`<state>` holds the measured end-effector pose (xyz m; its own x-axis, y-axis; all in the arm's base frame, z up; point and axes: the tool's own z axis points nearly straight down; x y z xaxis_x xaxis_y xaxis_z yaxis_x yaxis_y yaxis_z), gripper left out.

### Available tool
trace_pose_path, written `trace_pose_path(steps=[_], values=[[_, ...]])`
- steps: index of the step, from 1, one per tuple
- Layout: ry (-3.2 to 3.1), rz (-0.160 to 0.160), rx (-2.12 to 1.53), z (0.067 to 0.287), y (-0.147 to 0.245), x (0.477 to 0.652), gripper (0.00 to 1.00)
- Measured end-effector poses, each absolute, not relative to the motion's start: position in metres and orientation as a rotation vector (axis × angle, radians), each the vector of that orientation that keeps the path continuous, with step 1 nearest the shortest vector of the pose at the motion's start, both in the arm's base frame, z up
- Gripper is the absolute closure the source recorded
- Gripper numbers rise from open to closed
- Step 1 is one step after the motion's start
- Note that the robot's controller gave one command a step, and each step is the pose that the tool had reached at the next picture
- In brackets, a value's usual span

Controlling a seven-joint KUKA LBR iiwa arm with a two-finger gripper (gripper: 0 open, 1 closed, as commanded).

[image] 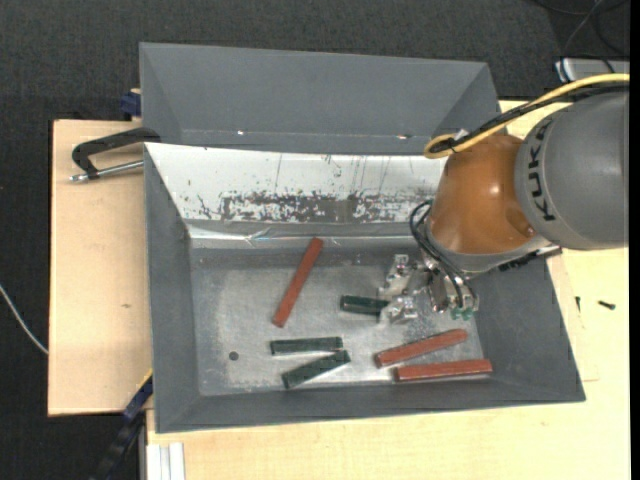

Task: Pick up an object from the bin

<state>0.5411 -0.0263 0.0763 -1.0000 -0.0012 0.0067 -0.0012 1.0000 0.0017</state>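
Gripper (415, 294) low over the floor of the bin (166, 298), right of centre, a short dark green block (360, 306) at its left side.
Whether the gripper is released or clenched cannot be told from this angle; the short dark green block lies flat on the floor, its right end reaching the gripper's metal, and whether it is grasped cannot be told; two red-brown sticks lie close together toward the front right corner, the tilted stick (421, 348) nearer the gripper, the level stick (443, 371) along the front wall; a third red-brown stick (297, 282) lies slantwise near the floor's centre; two more dark green blocks (306, 346) (315, 368) lie by the front wall; the orange wrist cover (480, 203) hangs near the right wall.
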Motion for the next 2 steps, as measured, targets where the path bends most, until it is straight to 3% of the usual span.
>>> trace_pose_path(steps=[1,2], values=[[-3.135,-0.003,0.002,0.076,-0.026,0.541,1.0],[-3.147,-0.001,0.098,0.216,-0.008,0.542,1.0]])
